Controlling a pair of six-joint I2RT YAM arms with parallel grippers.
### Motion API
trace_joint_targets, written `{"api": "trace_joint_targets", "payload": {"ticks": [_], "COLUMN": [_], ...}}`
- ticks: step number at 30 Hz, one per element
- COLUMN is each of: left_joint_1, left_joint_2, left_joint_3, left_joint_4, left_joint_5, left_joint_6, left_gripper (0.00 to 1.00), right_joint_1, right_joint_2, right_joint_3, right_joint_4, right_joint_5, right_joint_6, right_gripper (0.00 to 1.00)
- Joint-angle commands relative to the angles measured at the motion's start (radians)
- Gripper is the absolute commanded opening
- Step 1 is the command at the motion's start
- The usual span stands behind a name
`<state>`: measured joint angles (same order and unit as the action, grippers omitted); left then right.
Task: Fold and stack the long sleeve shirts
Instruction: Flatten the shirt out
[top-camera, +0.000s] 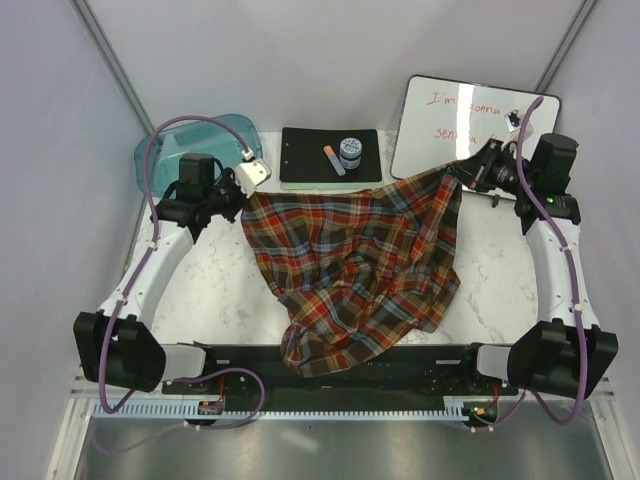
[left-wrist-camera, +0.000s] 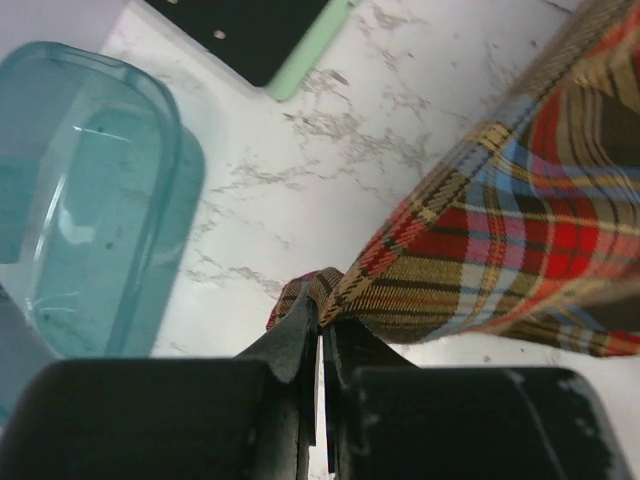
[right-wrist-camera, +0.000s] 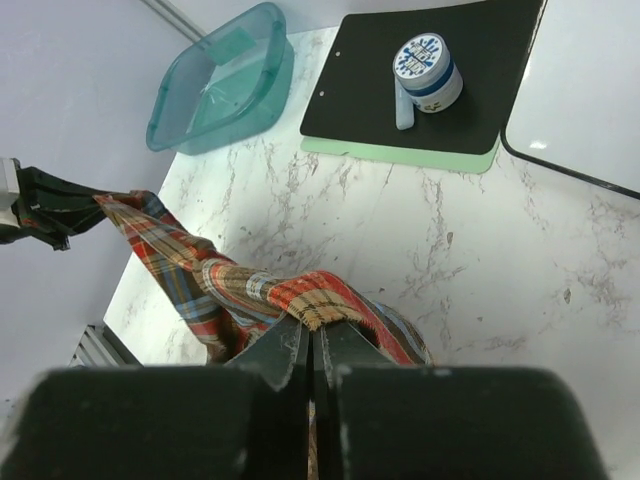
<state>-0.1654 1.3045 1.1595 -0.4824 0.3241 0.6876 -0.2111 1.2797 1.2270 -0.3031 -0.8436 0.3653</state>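
Pinching shirt (top-camera: 360, 260) edges: left jaws, right jaws clenched | whiteboard (top-camera: 470, 125) writing: top view only

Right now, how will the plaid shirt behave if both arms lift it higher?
Likely floppy: the plaid shirt sags between the left pincer and right pincer. Probably light, since small pinches hold it. Its low end may drag.

Bright and even, lit softly from above. Only a faint shadow beneath the plaid shirt (top-camera: 350, 260) on the white surface (top-camera: 210, 280). Pale highlights on the teal tub (left-wrist-camera: 90, 200). Overhead view crisp throughout. Left end effector (left-wrist-camera: 320, 340) and right end effector (right-wrist-camera: 312, 350) dark and blurred up close.
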Motion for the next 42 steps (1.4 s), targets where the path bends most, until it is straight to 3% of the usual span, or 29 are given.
{"api": "trace_joint_targets", "payload": {"ticks": [1, 6, 10, 21, 32, 36, 40, 41, 42], "left_joint_1": [0.003, 0.003, 0.004, 0.026, 0.086, 0.096, 0.101, 0.101, 0.102], "left_joint_2": [-0.004, 0.068, 0.097, 0.272, 0.349, 0.407, 0.455, 0.46, 0.463], "left_joint_3": [-0.046, -0.101, -0.109, -0.044, -0.041, -0.031, -0.012, -0.006, -0.003], "left_joint_4": [-0.117, -0.097, -0.073, -0.044, -0.044, -0.05, -0.053, -0.055, -0.056], "left_joint_5": [0.075, -0.026, 0.036, 0.17, 0.245, 0.276, 0.306, 0.311, 0.323], "left_joint_6": [0.138, 0.136, 0.107, 0.072, 0.159, 0.167, 0.161, 0.155, 0.153], "left_gripper": [0.06, 0.06, 0.1, 0.15, 0.45, 0.49, 0.49, 0.47, 0.34], "right_joint_1": [-0.011, -0.008, -0.004, 0.009, 0.013, 0.013, 0.013, 0.013, 0.013], "right_joint_2": [-0.023, -0.026, -0.008, 0.044, 0.069, 0.072, 0.069, 0.069, 0.067], "right_joint_3": [-0.003, -0.089, -0.158, -0.146, -0.118, -0.113, -0.113, -0.113, -0.112], "right_joint_4": [0.013, 0.028, 0.056, 0.079, 0.082, 0.081, 0.081, 0.079, 0.081], "right_joint_5": [-0.045, -0.045, -0.049, -0.049, -0.048, -0.048, -0.048, -0.046, -0.043], "right_joint_6": [-0.038, -0.037, -0.028, -0.014, -0.009, -0.006, -0.008, -0.006, -0.006], "right_gripper": [0.0, 0.0, 0.0, 0.0, 0.0, 0.0, 0.0, 0.0, 0.0]}}
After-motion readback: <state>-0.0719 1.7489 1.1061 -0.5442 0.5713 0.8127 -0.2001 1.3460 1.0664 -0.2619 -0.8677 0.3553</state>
